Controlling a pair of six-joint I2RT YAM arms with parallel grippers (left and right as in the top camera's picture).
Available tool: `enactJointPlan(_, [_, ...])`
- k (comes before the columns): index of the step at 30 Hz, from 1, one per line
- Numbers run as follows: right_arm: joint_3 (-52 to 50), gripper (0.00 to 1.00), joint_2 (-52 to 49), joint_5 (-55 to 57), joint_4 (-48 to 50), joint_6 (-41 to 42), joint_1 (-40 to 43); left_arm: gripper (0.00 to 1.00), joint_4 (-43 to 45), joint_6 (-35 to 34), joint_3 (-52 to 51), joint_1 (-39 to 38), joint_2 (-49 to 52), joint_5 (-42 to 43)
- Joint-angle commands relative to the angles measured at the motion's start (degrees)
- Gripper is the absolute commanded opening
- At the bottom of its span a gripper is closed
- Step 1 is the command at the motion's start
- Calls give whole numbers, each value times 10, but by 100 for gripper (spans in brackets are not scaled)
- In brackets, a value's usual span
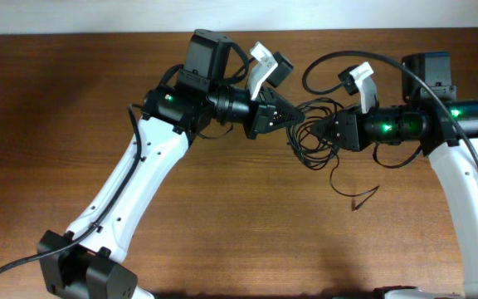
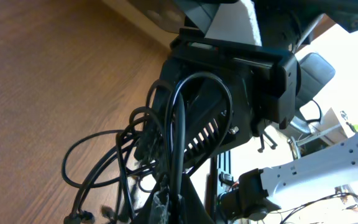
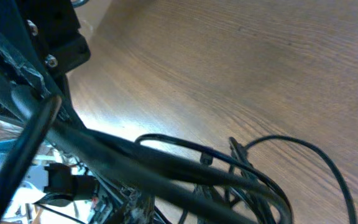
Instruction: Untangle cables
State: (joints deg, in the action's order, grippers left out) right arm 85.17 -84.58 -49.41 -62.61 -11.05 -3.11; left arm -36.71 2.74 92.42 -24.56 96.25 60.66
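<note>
**Cables Not Yet Untangled**

Overhead: the cables (image 1: 312,148) hung knotted in the air between the left claw (image 1: 293,116) and the right claw (image 1: 320,131). Left wrist: the left claw was pressed together, apparently pinching strands. Right wrist: I could not tell the right claw's state. Most untangling remained.

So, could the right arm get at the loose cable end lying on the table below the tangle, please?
Probably yes: the loose cable end lies on bare table near the right arm, nothing covering it. The right gripper is in among the tangled cables, so it would need to pull clear first.
</note>
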Motion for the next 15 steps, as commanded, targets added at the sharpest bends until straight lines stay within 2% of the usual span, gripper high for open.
enactJointPlan(1, [-2, 25, 10, 28, 4, -53, -3, 0, -1, -28, 4, 3, 2, -5])
enactJointPlan(6, [-2, 27, 20, 67, 3, -58, -3, 0, 0, -47, 4, 3, 2, -6])
enactJointPlan(15, [-2, 27, 21, 88, 5, -68, -3, 0, -1, -154, 4, 3, 2, -6])
